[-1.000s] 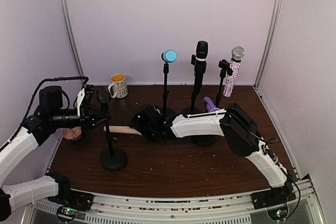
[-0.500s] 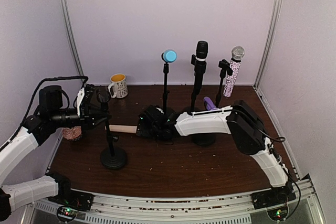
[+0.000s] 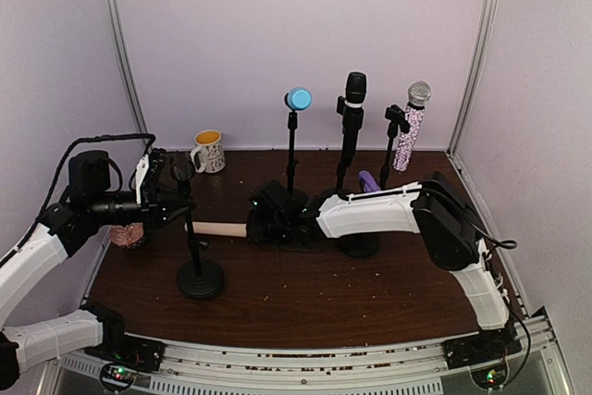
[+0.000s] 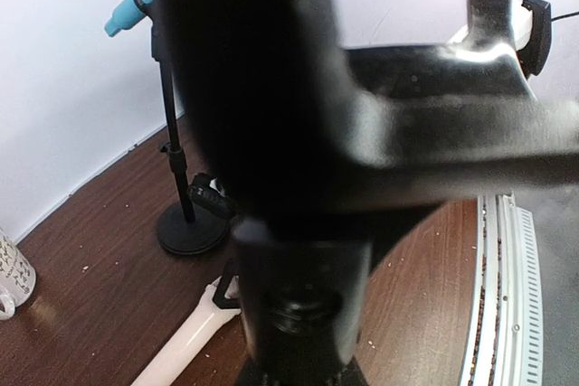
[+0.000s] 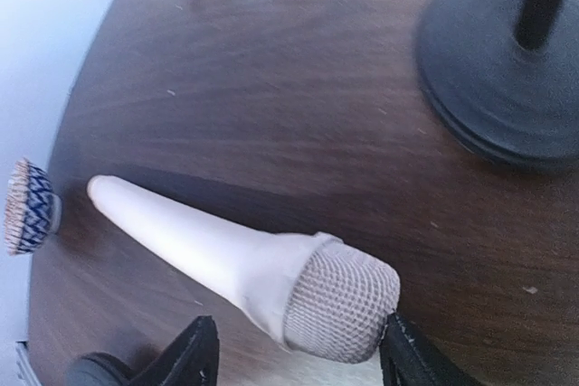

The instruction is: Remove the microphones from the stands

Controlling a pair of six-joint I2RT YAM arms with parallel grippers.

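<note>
**Status.** Step in hand, by my reading: release and pull-back. The microphone (image 3: 220, 228) is out of the stand (image 3: 199, 280). It lies flat on the table (image 3: 305, 307), tail end close by the stand's post, mesh head pointing toward the R arm. The clip (image 3: 182, 170) at the top of the stand is empty.

**L gripper** (image 3: 174, 203): closed tight on the stand's post, below the clip — it steadies the stand. The L wrist view is mostly blocked by the blurred post.

**R gripper** (image 5: 298, 332): jaws part-way apart, one each side of the mic's head. One finger (image 5: 407, 359) sits at the head's edge; the other (image 5: 194, 354) stands off it w/ a visible gap. No grip evident — the mic rests on the wood.

**Next move, req'd:**
1. R arm: back off along the mic's axis, away from the head, w/ the jaws wide enough to clear the mesh. A dragging finger would prob. roll or slide the mic.
2. Mind the base of a second stand (image 5: 493, 70), close beside the R gripper.
3. L gripper: open only w/ the stand upright on its base, then retreat.

**Progress, est.:** nearly complete; only disengagement is left.
</note>
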